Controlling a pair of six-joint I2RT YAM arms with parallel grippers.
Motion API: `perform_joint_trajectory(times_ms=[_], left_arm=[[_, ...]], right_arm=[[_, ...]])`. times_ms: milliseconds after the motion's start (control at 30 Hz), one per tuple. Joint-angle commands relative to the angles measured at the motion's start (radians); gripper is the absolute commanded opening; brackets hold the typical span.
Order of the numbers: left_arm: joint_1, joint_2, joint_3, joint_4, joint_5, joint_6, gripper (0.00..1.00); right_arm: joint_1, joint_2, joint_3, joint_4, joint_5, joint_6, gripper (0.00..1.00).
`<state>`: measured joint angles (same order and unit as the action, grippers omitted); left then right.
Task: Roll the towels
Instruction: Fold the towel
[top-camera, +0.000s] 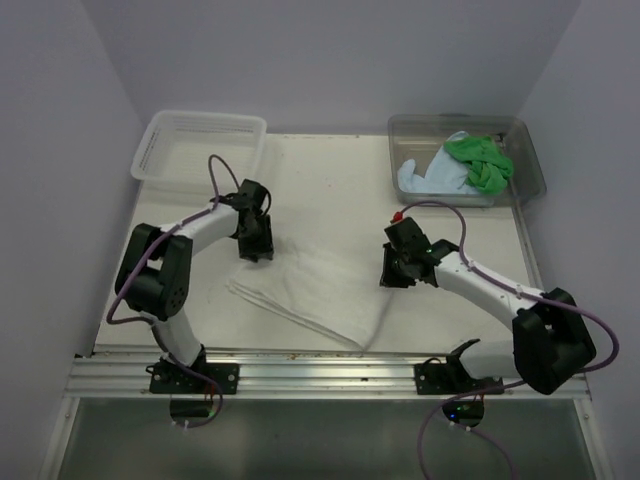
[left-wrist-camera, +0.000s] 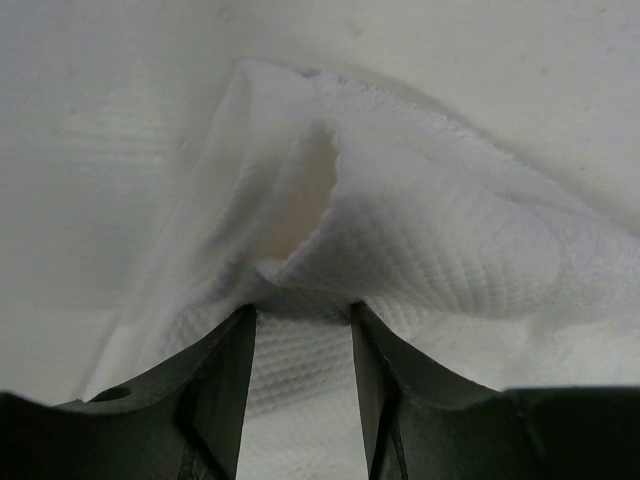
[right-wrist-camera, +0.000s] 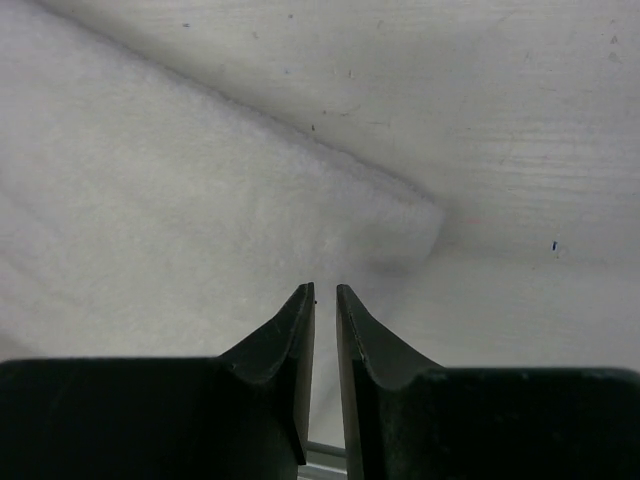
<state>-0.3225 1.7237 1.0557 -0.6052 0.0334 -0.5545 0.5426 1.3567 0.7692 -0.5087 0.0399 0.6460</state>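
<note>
The white towel (top-camera: 315, 290) lies folded flat in the middle of the table. My left gripper (top-camera: 256, 246) is at its far left corner. In the left wrist view the jaws (left-wrist-camera: 302, 308) pinch a bunched, tented fold of the white towel (left-wrist-camera: 450, 250) at their tips. My right gripper (top-camera: 394, 274) hovers by the towel's right edge. In the right wrist view it (right-wrist-camera: 325, 288) is almost closed with nothing between the fingers, over the towel's corner (right-wrist-camera: 150, 220). The green towel (top-camera: 482, 160) and the light blue towel (top-camera: 425, 180) lie crumpled in the clear tub.
The clear plastic tub (top-camera: 528, 160) stands at the far right. A white lattice basket (top-camera: 160, 140) stands at the far left, just behind my left arm. A metal rail (top-camera: 320, 375) runs along the near table edge. Grey walls close in on three sides.
</note>
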Motion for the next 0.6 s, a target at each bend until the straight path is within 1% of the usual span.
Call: perform_joint_trajectory(times_ms=[0, 33, 67, 100, 133, 200, 233, 267, 333, 400, 433, 467, 500, 567], left_arm=[[-0.084, 0.173, 0.153, 0.041, -0.017, 0.042, 0.47], [-0.096, 0.212, 0.193, 0.038, -0.01, 0.047, 0.47], [-0.111, 0.25, 0.287, 0.035, 0.003, 0.06, 0.46], [-0.118, 0.322, 0.338, 0.021, 0.006, 0.07, 0.46], [-0.121, 0.355, 0.442, 0.013, 0.0, 0.086, 0.46], [-0.131, 0.446, 0.554, -0.017, -0.013, 0.113, 0.45], [-0.135, 0.473, 0.676, -0.039, -0.024, 0.134, 0.45], [-0.142, 0.496, 0.738, -0.063, -0.065, 0.142, 0.44], [-0.161, 0.521, 0.875, -0.131, -0.095, 0.166, 0.45], [-0.173, 0.472, 0.897, -0.139, -0.124, 0.176, 0.48], [-0.181, 0.447, 0.883, -0.139, -0.122, 0.177, 0.5], [-0.182, 0.389, 0.867, -0.139, -0.118, 0.177, 0.5], [-0.185, 0.36, 0.844, -0.139, -0.112, 0.173, 0.5], [-0.188, 0.271, 0.736, -0.11, -0.063, 0.162, 0.5]], right_arm=[[0.014, -0.09, 0.033, -0.077, 0.043, -0.015, 0.19], [0.013, -0.091, 0.041, -0.076, 0.049, -0.022, 0.19], [0.013, -0.088, 0.053, -0.071, 0.049, -0.023, 0.19], [0.014, -0.077, 0.059, -0.067, 0.048, -0.032, 0.19], [0.014, -0.07, 0.065, -0.048, 0.031, -0.037, 0.19], [0.02, -0.041, 0.077, -0.025, 0.015, -0.054, 0.2], [0.019, -0.027, 0.084, -0.024, 0.015, -0.062, 0.2], [0.019, -0.009, 0.102, -0.028, 0.023, -0.068, 0.2], [0.019, 0.028, 0.111, -0.019, 0.026, -0.092, 0.2], [0.02, 0.051, 0.117, -0.024, 0.029, -0.108, 0.2], [0.019, 0.071, 0.113, -0.016, 0.02, -0.112, 0.2], [0.019, 0.079, 0.107, -0.014, 0.017, -0.112, 0.2], [0.019, 0.085, 0.096, -0.005, 0.005, -0.111, 0.2], [0.02, 0.107, 0.062, 0.036, -0.023, -0.094, 0.2]])
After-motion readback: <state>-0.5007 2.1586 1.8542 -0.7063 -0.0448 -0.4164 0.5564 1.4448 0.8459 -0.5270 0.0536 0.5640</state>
